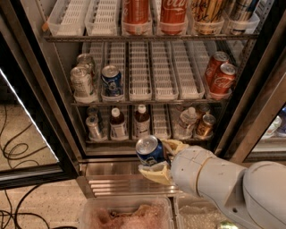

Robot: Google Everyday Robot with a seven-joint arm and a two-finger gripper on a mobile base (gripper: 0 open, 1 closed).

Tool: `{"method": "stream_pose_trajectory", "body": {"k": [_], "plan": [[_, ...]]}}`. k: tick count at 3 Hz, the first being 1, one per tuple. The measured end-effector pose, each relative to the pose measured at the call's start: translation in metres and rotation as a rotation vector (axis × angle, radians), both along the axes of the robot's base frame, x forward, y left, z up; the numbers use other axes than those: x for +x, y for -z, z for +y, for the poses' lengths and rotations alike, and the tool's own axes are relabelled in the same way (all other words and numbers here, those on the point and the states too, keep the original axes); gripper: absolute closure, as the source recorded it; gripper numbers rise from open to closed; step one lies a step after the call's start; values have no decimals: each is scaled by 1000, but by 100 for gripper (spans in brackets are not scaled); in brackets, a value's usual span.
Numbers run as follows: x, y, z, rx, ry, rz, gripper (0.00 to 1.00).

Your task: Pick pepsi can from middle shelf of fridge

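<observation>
Red Coca-Cola cans [220, 77]: two, far right end of the second shelf row, one behind the other, upright.
Silver-grey cans [82, 81]: two, far left end of the same row, upright.
Tall red Coca-Cola containers [154, 13]: two, top row centre, side by side.
Gold-patterned can [209, 14]: top row, right of the red pair.
Brown bottles with white labels [129, 123]: two, lowest row, left of centre, upright.
Small silver can [94, 127]: lowest row, far left.
Clear plastic bottle [187, 121]: lowest row right, tilted.
Bronze can [205, 125]: just right of the clear bottle.
Clear plastic tubs [127, 214]: nearest, bottom edge.
Black cables [13, 154]: near left, on the speckled floor [40, 199].
Gripper [161, 157]: near centre, below the bottles, clasping the pepsi can [149, 150].
</observation>
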State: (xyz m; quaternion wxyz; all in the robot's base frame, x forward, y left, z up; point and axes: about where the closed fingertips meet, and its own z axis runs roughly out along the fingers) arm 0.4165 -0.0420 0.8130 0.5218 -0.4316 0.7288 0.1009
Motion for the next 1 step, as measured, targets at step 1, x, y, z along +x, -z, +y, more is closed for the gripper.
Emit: {"method": "stream_pose_trajectory", "body": {"k": [1], "plan": [[0,0,0,0,0,0,100]]}}
